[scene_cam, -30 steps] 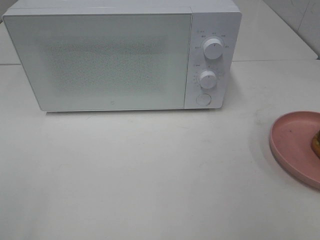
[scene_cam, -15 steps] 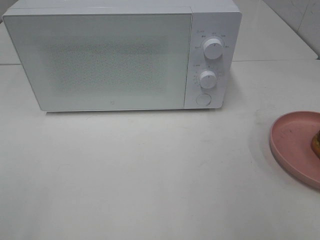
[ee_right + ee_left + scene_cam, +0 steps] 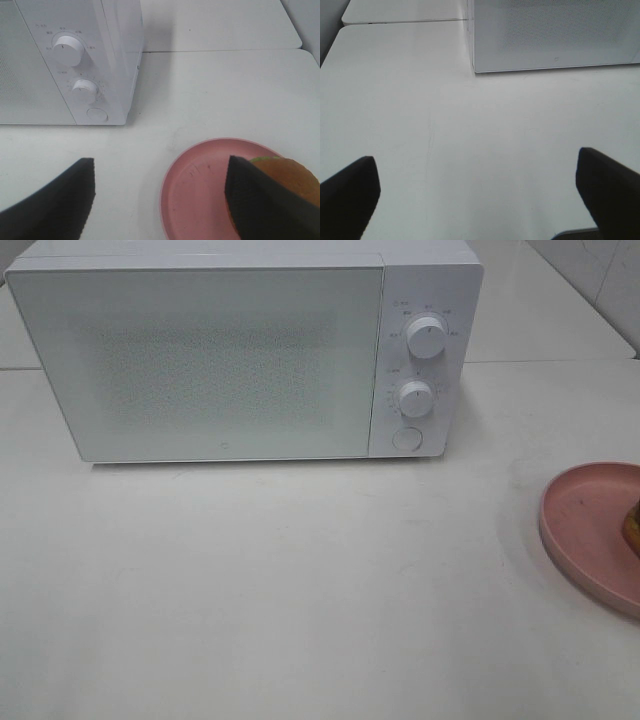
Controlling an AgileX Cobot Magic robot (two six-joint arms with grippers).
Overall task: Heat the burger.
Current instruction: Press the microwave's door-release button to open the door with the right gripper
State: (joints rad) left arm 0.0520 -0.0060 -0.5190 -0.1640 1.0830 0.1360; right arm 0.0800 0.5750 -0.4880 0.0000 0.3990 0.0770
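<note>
The burger (image 3: 295,176) with its golden-brown bun and a frill of green lettuce rests on a round pink plate (image 3: 200,195); in the exterior high view only a sliver of the burger (image 3: 633,525) shows at the right edge on the pink plate (image 3: 585,525). My right gripper (image 3: 159,200) is open, hovering over the plate's near side, one finger partly covering the burger. My left gripper (image 3: 477,195) is open wide above bare table in front of the microwave (image 3: 555,35). Neither arm appears in the exterior high view.
A white microwave (image 3: 200,360) stands at the back with its door shut, two dials (image 3: 427,338) and a round button (image 3: 406,438) on its right panel. The white table (image 3: 300,590) stretches in front of it; a seam joins a second table behind.
</note>
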